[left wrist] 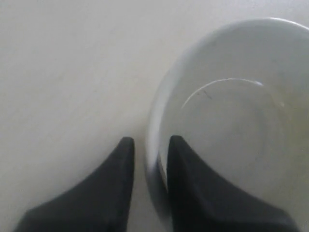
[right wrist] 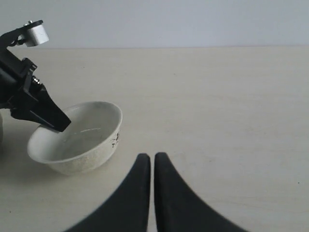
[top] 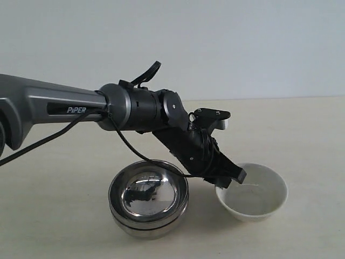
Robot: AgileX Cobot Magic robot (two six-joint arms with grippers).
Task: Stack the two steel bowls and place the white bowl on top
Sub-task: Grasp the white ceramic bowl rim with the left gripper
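Lower steel bowl [top: 148,231] largely hidden beneath the upper steel bowl [top: 148,197] in the exterior view, only a band of wall showing. White bowl [left wrist: 231,125] cut off by the left wrist view's edges, rim blurred between the tips of the left gripper [left wrist: 151,140], contact there not discernible. Dark mark [right wrist: 115,140] on its outer wall too small to read.

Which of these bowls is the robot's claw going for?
The white bowl, the only one that isn't metal: the left gripper straddles its rim. The two steel bowls sit nested beside it, untouched.
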